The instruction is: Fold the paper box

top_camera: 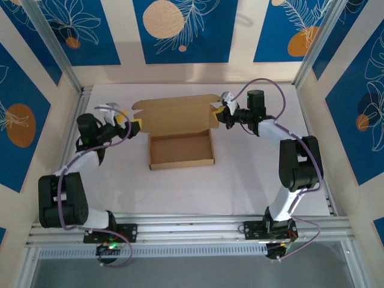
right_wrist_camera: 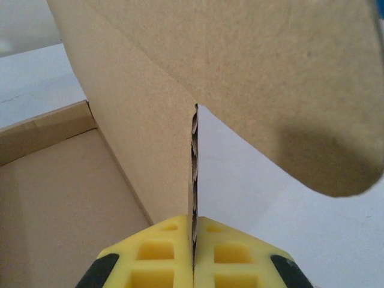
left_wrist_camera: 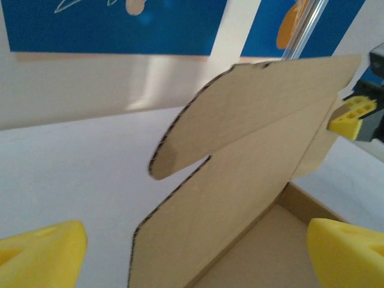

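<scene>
The right tool point(right_wrist_camera: 194, 233) has its yellow pads pressed together on a cut edge of the plain brown cardboard paper box point(top_camera: 180, 150), pinching the right end of its upright lid panel point(top_camera: 174, 116). The left tool point(top_camera: 131, 121) stands with its jaws wide apart just beside the lid's left end. The rounded flap point(left_wrist_camera: 180, 150) there lies straight ahead of it, untouched. The box sits in the middle of the white desk point(top_camera: 240, 186), long axis parallel to the near edge, lid along its far side. I'd judge the left arm is the nearer to that free flap.
</scene>
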Tool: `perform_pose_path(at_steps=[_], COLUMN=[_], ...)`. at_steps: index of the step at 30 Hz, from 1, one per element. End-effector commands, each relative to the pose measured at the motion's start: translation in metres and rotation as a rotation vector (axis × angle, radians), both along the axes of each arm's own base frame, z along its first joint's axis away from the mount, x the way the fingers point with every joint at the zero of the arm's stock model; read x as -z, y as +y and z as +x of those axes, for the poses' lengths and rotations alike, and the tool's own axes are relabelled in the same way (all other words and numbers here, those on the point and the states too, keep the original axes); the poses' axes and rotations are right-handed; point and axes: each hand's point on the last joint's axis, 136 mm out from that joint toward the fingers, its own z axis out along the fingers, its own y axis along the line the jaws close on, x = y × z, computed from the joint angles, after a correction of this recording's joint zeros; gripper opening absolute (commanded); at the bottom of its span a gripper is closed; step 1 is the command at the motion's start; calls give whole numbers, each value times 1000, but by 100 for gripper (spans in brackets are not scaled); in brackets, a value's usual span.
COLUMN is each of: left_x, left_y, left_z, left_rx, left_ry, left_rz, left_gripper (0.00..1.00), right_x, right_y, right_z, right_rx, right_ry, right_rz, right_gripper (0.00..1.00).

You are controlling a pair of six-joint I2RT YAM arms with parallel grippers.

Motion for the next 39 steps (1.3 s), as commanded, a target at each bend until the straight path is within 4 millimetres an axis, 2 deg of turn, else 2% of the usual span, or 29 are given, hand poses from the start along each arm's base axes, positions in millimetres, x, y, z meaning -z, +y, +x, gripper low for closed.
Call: perform_pose_path(at_steps=[1,8,14,17,21,24,28,35,38,39], left_x=[7,30,40,39,36,39,41,35,26,26], left_y=[-5,-28,-36,-42,-49,-56,-65,-72,-79,-80], left_z=[9,19,24,28,31,27,18,-12,-30,-36], left_rx=[51,154,179,205,219,250,286,299,327,324], left_ry=[28,80,81,64,43,38,28,-18,-24,-25], left_rz=[52,158,213,235,235,254,269,243,206,207], left_gripper=[94,91,80,70,48,32,19,13,18,23], right_x=[-10,-12,-12,-13,-11,-9,-6,-4,-9,-12], right_y=[2,11,14,15,20,23,24,17,11,10], right_z=[-4,-4,-4,-5,-6,-7,-6,3,6,7], right_rx=[-33,-54,-58,-61,-67,-71,-61,-31,-62,-80], right_ry=[-13,-9,0,-1,8,8,7,-18,-28,-32], right_rz=[29,24,27,27,23,14,2,-17,0,9], right_gripper=[0,0,0,0,0,0,0,0,0,0])
